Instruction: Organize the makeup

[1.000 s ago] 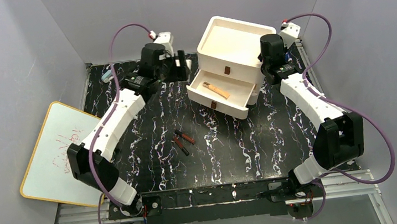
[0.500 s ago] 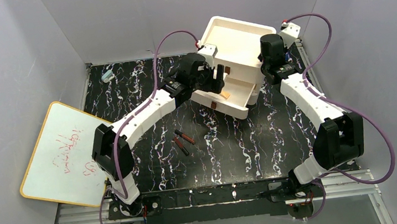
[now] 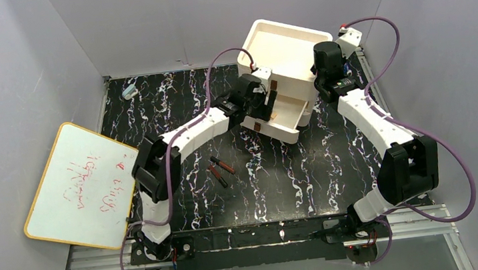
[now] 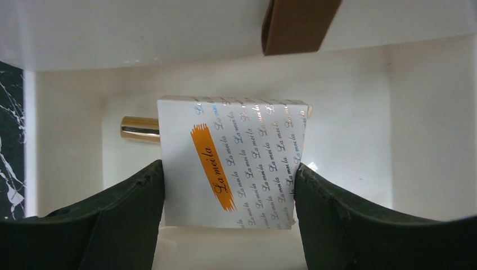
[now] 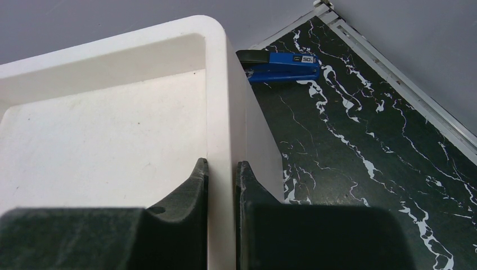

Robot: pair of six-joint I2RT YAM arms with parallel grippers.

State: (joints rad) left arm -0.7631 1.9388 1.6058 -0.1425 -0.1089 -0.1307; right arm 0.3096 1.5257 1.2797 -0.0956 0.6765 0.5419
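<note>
Grey walls (image 3: 13, 51), black marbled tabletop (image 3: 295, 183)

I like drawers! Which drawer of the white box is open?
The white box's pulled-out drawer under the left pincer, which holds a white packet. A gold tube lies inside. The drawer above is shut.

The white drawer box (image 3: 287, 44) stands far on the black marbled table (image 3: 293, 169), one drawer pulled out. Whiteboard (image 3: 77, 185) with red writing at left edge; light-blue object (image 3: 128, 91) in far-left corner; blue stapler (image 5: 281, 63) beside the box.
</note>
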